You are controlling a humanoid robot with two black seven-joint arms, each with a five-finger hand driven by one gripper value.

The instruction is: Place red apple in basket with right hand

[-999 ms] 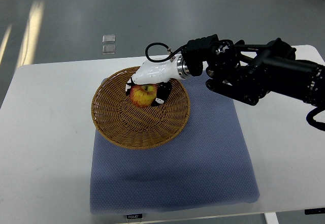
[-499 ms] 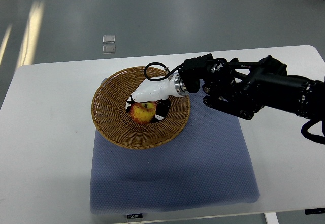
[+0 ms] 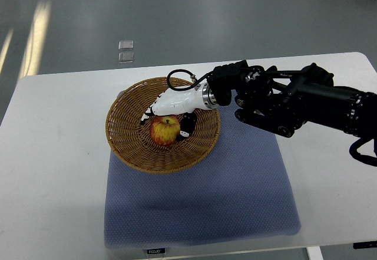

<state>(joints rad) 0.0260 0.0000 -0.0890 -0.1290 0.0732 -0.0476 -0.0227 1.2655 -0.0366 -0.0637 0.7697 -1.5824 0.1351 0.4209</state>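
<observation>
Red apple now sits on the basket floor in my top view. My right hand has come down a little and its fingers have come apart, so I think the drop is done.

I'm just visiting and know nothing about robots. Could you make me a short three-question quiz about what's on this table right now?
1. True or false: the red apple lies inside the wicker basket.
2. What does the basket rest on? A) bare white table B) blue mat C) metal tray
3. Fill in: the right hand reaches in from the picture's ____ edge.

Key
1. True. The apple sits on the basket's floor, with the white hand just behind and over it.
2. B. The basket sits on the blue mat, its far rim overhanging the white table.
3. Right.
</observation>
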